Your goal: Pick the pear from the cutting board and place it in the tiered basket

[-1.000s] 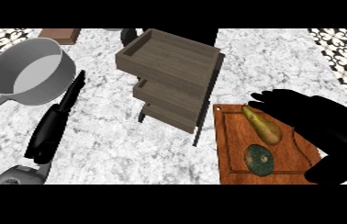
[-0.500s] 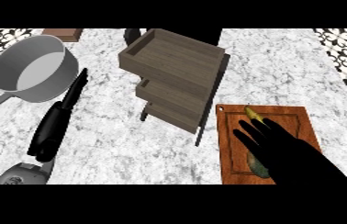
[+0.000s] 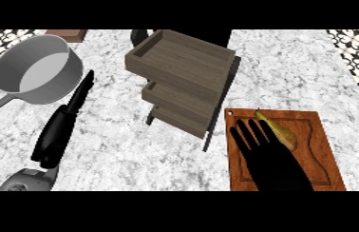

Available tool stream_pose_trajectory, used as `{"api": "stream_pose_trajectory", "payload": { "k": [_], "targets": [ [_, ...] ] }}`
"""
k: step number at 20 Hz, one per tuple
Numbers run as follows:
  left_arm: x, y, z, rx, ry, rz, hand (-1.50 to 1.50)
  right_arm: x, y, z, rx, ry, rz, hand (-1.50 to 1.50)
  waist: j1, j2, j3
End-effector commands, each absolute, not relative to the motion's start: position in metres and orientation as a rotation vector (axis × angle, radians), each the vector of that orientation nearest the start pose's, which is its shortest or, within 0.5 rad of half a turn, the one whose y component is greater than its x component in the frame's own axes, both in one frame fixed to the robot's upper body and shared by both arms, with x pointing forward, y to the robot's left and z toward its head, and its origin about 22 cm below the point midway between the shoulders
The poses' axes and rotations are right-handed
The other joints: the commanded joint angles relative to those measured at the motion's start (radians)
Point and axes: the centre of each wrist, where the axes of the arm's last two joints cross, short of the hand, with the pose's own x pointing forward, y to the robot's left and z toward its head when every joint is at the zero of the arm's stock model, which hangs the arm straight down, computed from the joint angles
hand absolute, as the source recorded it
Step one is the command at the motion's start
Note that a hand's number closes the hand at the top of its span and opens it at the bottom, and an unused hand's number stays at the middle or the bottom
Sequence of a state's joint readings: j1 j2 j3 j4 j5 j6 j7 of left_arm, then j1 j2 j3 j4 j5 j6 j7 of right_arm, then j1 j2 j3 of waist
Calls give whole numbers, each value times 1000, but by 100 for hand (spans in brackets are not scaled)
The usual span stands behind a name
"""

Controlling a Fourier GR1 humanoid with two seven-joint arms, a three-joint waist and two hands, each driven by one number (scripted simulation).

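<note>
My right hand [image 3: 270, 157] lies flat over the cutting board [image 3: 324, 156], fingers straight and spread, holding nothing.

The pear [image 3: 280, 131] lies on the board just at my fingers' three o'clock side, stem toward twelve. To grasp it well, I judge I should shift toward three o'clock and curl round its thick middle, then lift toward the tiered basket [image 3: 184, 76] at eleven o'clock on the tabletop [image 3: 133, 150].

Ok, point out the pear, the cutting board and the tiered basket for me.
pear [image 3: 283, 134], head view, on its yellow-green body beside the fingers.
cutting board [image 3: 317, 145], head view, on its bare right part.
tiered basket [image 3: 184, 60], head view, on the top tier's floor.
</note>
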State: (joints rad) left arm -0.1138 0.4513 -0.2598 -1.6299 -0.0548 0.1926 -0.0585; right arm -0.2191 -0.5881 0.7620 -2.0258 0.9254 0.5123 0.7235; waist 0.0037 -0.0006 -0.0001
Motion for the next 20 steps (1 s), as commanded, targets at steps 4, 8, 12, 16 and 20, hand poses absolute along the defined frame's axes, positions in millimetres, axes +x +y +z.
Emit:
{"api": "stream_pose_trajectory", "payload": {
  "k": [4, 8, 12, 16, 20],
  "targets": [
    [263, 264, 67, 339, -1762, -497, 0, 186, -183, 76, -1091, -974, 1710, -150, -7, -1, 1],
    [250, 267, 61, 332, -1757, -477, 0, 197, -190, 81, -1112, -894, 1729, -150, -4, 0, 0],
    [250, 268, 54, 310, -1755, -490, 0, 207, -197, 75, -1087, -814, 1771, -150, -2, 0, 0],
    [260, 261, 71, 320, -1763, -483, 0, 210, -193, 65, -1127, -855, 1705, -150, -2, 0, 0],
    [255, 267, 37, 315, -1751, -467, 0, 219, -216, 75, -1193, -968, 1666, -150, -4, 1, 0]
  ]
}}
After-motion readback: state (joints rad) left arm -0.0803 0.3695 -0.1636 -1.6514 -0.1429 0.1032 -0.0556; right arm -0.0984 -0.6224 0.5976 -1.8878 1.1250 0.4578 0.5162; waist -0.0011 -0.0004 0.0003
